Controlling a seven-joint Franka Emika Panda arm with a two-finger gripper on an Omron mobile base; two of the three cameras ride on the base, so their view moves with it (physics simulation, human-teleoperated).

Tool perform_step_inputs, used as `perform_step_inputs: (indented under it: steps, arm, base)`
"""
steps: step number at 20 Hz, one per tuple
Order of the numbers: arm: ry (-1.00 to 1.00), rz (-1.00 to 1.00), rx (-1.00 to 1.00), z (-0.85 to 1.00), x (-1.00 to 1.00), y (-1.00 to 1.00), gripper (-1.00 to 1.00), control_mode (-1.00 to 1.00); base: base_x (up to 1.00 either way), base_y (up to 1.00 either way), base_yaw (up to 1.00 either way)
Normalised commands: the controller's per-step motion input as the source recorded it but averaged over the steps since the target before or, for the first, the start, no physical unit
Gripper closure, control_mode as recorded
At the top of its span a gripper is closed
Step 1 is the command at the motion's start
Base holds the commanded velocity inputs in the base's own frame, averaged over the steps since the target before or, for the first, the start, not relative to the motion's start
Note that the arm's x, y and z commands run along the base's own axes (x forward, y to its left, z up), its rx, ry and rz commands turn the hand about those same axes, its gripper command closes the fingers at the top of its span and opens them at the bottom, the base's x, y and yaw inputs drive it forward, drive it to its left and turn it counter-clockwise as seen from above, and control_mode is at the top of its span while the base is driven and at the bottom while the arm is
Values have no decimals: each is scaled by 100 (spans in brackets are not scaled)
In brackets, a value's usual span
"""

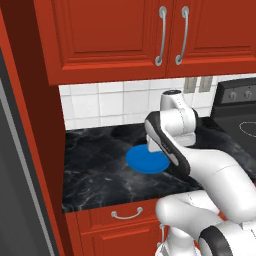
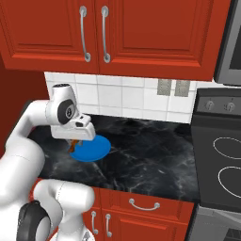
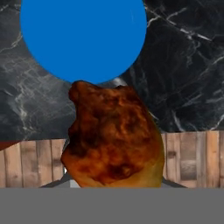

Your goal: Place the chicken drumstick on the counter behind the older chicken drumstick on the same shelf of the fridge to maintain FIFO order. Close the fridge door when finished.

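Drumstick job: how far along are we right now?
Done: the drumstick is off the blue plate, gripped by the gripper just above the counter.
In hand: holding it beside the plate, near the counter's front edge.
Left: carry it to the fridge, set it behind the older one on the shelf, then close the door.

arm (image 1: 215, 170): glossy white rounded links | joints: dark bands | base: white

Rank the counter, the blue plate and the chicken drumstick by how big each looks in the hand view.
1. counter, taking the most of the picture.
2. blue plate and chicken drumstick: nearly alike here. The drumstick sits right at the camera, so its apparent size is inflated; I would not rank these two.
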Motion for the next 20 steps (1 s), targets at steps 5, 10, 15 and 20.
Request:
perform_step_inputs:
  steps: [5,10,15,20]
  arm:
    - [0,6,0,1,1,0,100,-100]
    - [1,10,-2,-1,4,8,100,-100]
    - [0,0,0,0,0,0,100,100]
    - [0,0,0,0,0,0,100,100]
  base:
    - [0,0,0]
    - [0,0,0]
    - [-13,-6,0]
    - [-61,-32,10]
